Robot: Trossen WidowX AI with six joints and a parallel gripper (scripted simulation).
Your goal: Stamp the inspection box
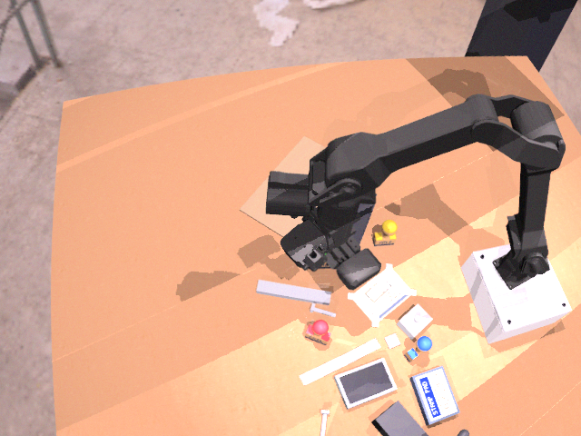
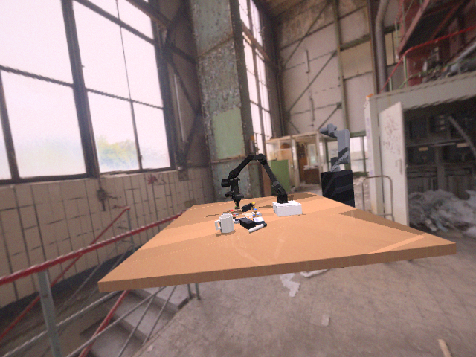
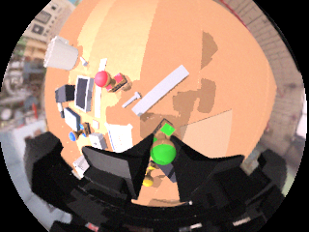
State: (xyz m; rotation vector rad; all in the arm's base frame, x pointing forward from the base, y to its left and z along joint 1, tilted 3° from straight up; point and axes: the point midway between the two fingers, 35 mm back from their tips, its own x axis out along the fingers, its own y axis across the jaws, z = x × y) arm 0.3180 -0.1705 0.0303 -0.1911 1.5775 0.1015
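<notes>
My gripper [image 3: 161, 137] [image 2: 236, 204] is shut on the green stamp [image 3: 163, 153], whose round knob sits between the fingers. The stamp's block points down toward the table; the arm hides it in the top view, and I cannot tell its exact height. The white card [image 1: 393, 305] [image 3: 115, 131] lies in a white holder beside the gripper, with a printed box outline; I can make out no print inside it. The dark ink pad [image 1: 366, 383] [image 3: 82, 92] lies open in its pale tray, well away from the gripper. The stamp's lettering cannot be read.
A red stamp [image 1: 320, 327], a blue stamp [image 1: 424, 343] and a yellow stamp [image 1: 388, 228] stand around the card. A grey bar [image 1: 293, 292], white strip [image 1: 339, 361], white knobbed block [image 1: 415, 321], STAMP PAD box [image 1: 434, 395], black block [image 1: 398, 420] and mug [image 2: 227, 223] are also there.
</notes>
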